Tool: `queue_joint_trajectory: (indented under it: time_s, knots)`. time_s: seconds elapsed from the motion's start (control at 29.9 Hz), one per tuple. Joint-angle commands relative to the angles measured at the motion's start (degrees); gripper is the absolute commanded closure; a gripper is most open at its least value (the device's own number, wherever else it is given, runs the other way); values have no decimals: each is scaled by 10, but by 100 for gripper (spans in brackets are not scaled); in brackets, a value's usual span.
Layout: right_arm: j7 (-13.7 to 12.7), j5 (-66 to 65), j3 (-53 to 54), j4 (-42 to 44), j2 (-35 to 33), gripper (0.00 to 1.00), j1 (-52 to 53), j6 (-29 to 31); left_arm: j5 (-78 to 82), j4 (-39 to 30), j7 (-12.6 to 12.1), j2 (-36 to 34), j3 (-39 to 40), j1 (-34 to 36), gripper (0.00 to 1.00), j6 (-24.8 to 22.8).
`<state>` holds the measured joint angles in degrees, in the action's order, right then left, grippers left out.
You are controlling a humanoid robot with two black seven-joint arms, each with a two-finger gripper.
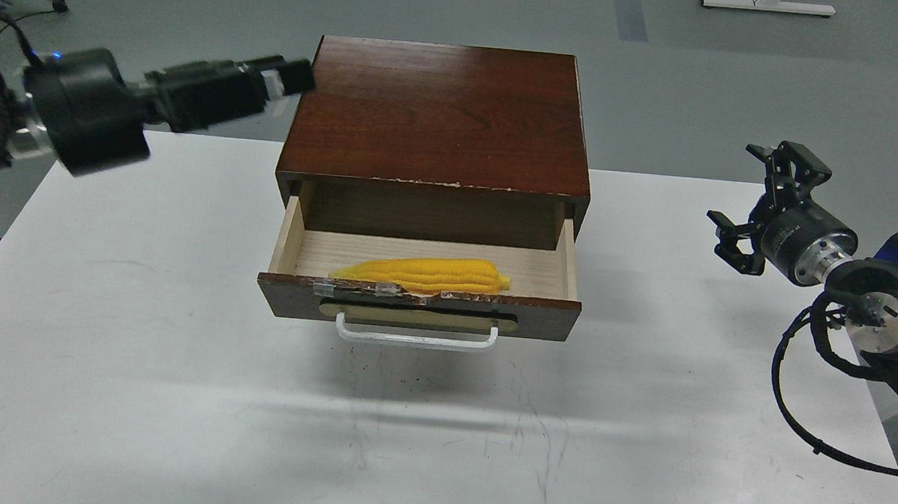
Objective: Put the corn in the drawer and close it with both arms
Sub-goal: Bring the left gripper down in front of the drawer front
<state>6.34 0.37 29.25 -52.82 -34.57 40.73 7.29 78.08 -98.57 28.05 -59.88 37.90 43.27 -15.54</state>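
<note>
Currently corn [422, 273] lies in the pulled-out drawer [418, 307] on the white surface [166, 390], my right gripper [758, 212] jaws apart well to its right, left gripper [290, 79] blurred near the cabinet [440, 115], jaws unreadable.

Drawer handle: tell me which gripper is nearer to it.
Right. The right gripper hovers open off to the white handle's right; the left gripper, blurred, sits farther back by the cabinet's top-left corner.

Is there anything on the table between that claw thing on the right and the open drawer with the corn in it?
No. In the head view, only bare white table lies between the right gripper and the drawer; the corn lies inside the drawer.
</note>
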Motion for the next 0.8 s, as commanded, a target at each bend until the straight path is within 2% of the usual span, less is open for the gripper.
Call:
queue_joint_trajectory:
  time_s: [0.0, 0.03, 0.07, 0.27, 0.4, 0.6, 0.77]
  knots:
    - [0, 0, -2, 10, 1, 0, -10, 0, 33, -26, 0, 35, -11, 5, 100, -54]
    - [0, 0, -3, 13, 1, 0, -11, 1, 33, -26, 0, 38, -10, 5, 100, -76]
    - [0, -1, -4, 20, 1, 0, -12, 3, 33, -26, 0, 45, -9, 5, 100, -125]
    - [-1, -6, -10, 70, 6, 0, -22, 9, 32, -26, 0, 97, -17, -20, 100, -125]
    - [-1, -6, -36, 89, 8, 0, -19, 10, 38, -26, 0, 156, -37, -67, 100, -125]
    - [-3, -8, -45, 98, 8, 0, -18, 11, 68, -25, 0, 166, -108, -76, 100, -125]
    - [-3, -7, -47, 105, 9, 0, -18, 11, 117, -17, 0, 177, -114, -108, 100, -125]
